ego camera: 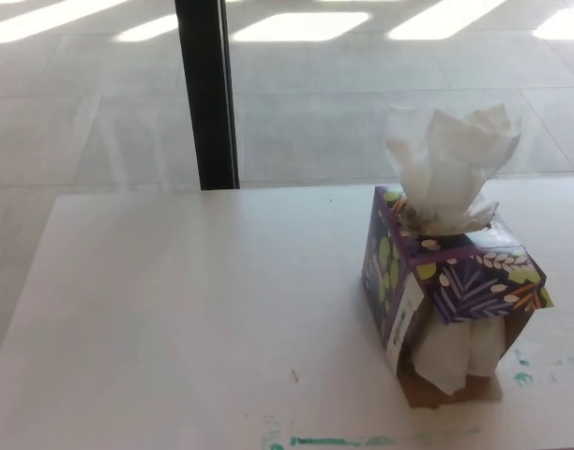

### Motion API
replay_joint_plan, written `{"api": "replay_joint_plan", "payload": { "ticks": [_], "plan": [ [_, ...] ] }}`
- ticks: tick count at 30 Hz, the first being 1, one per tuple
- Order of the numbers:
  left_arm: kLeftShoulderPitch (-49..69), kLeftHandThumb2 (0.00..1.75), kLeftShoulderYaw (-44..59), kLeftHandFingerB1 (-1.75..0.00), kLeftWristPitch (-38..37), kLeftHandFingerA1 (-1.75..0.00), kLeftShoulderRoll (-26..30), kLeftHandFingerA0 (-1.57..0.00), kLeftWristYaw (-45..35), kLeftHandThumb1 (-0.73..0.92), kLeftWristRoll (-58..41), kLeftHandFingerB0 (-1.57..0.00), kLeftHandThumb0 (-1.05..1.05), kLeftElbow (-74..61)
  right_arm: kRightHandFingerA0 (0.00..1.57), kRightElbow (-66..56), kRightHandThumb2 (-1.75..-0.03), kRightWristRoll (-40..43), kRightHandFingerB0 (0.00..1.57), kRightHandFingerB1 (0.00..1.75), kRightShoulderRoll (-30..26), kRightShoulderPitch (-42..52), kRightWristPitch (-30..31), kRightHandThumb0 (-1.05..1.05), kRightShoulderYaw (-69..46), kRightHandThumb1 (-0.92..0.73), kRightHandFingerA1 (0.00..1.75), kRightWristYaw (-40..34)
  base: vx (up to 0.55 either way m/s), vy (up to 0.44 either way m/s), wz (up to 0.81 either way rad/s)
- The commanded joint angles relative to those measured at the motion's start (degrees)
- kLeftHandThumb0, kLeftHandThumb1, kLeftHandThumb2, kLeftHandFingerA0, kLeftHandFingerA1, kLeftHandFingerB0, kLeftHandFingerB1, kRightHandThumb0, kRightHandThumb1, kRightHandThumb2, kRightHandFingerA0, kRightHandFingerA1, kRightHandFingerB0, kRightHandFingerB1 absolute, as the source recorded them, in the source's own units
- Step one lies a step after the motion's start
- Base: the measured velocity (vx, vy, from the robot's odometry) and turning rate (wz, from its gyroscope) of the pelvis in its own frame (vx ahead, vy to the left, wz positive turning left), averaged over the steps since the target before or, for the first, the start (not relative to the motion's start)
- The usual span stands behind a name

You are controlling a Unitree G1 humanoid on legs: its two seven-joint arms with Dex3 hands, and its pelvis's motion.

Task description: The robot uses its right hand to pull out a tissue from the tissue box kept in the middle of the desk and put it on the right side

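Neither robot hand shows in the head view, so their fingers cannot be judged. The purple patterned tissue box (446, 291) stands on the white desk (174, 309), right of centre, a tissue (451, 159) rising from its top.

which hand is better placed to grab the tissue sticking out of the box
Right, as a judgement. Neither hand is in view, but the tissue box stands toward the right side of the desk, so the tissue poking up from its top lies on the right arm's side, and the drop spot is on the right too.
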Motion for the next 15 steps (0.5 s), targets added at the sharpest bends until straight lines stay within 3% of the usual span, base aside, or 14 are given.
{"api": "replay_joint_plan", "payload": {
  "ticks": [1, 2, 4, 5, 9, 10, 11, 15],
  "plan": [
    [-0.8, 0.85, 2.5, -1.13, -1.1, -1.21, 2.1, -0.83, -6.9, 0.22, -3.9, -0.8, -1.05, 2.3, 0.33, 4.4, -0.64, 4.6, 0.12, 0.46, -3.0, -1.0, -5.3, -0.86, -3.4, -0.79, 0.58, 7.0, 0.0, 0.0, 0.0],
    [-0.9, 0.85, 2.6, -1.17, -1.1, -1.22, 2.2, -0.77, -6.9, 0.22, -3.8, -0.68, -1.05, 2.3, 0.31, 4.9, -0.65, 5.2, 0.11, 0.48, -3.1, -1.3, -5.0, -0.87, -4.2, -0.79, 0.6, 7.3, 0.0, 0.0, 0.0],
    [-1.1, 0.86, 2.9, -1.17, -0.8, -1.22, 2.0, -0.8, -5.9, 0.24, -3.6, -0.63, -1.05, 2.7, 0.32, 5.0, -0.66, 5.6, 0.11, 0.45, -3.6, -1.3, -4.1, -0.91, -5.3, -0.8, 0.59, 7.1, 0.0, 0.0, 0.0],
    [-1.1, 0.87, 3.1, -1.18, -0.9, -1.22, 2.1, -0.79, -5.9, 0.24, -3.7, -0.61, -1.05, 2.9, 0.27, 4.3, -1.02, 9.1, 0.07, 0.48, -3.5, -1.6, -1.6, -0.87, -8.1, -0.59, 0.66, 9.7, 0.0, 0.0, 0.0],
    [-0.6, 0.87, 4.0, -1.18, -2.0, -1.23, 2.1, -0.82, -5.6, 0.24, -4.2, -0.72, -1.05, 3.2, 0.26, 3.6, -1.04, 12.7, 0.03, 0.47, -4.4, -3.6, 2.0, -0.86, -13.5, -0.64, 0.71, 9.8, 0.0, 0.0, 0.0],
    [-0.6, 0.84, 4.2, -1.19, -2.0, -1.25, 2.0, -0.81, -5.8, 0.23, -4.4, -0.78, -1.05, 3.1, 0.23, 3.3, -0.65, 12.9, 0.05, 0.51, -4.9, -4.4, 2.5, -0.81, -14.4, -0.82, 0.81, 9.0, 0.0, 0.0, 0.0],
    [-0.6, 0.83, 5.1, -1.18, -1.8, -1.26, 2.1, -0.77, -6.6, 0.24, -5.3, -0.71, -1.05, 3.6, 0.26, 1.3, -1.06, 12.7, 0.03, 0.48, -7.0, -6.7, 2.9, -0.82, -16.0, -0.66, 0.68, 5.4, 0.0, 0.0, 0.0],
    [-0.9, 0.79, 6.5, -1.21, -2.0, -1.28, 2.1, -0.7, -7.7, 0.29, -6.2, -0.59, -1.05, 3.8, 0.27, -6.2, -1.04, 12.7, 0.09, 0.53, -8.9, -9.3, 6.6, -0.88, -18.2, -0.62, 0.69, 3.4, 0.0, 0.0, 0.0]
  ]
}}
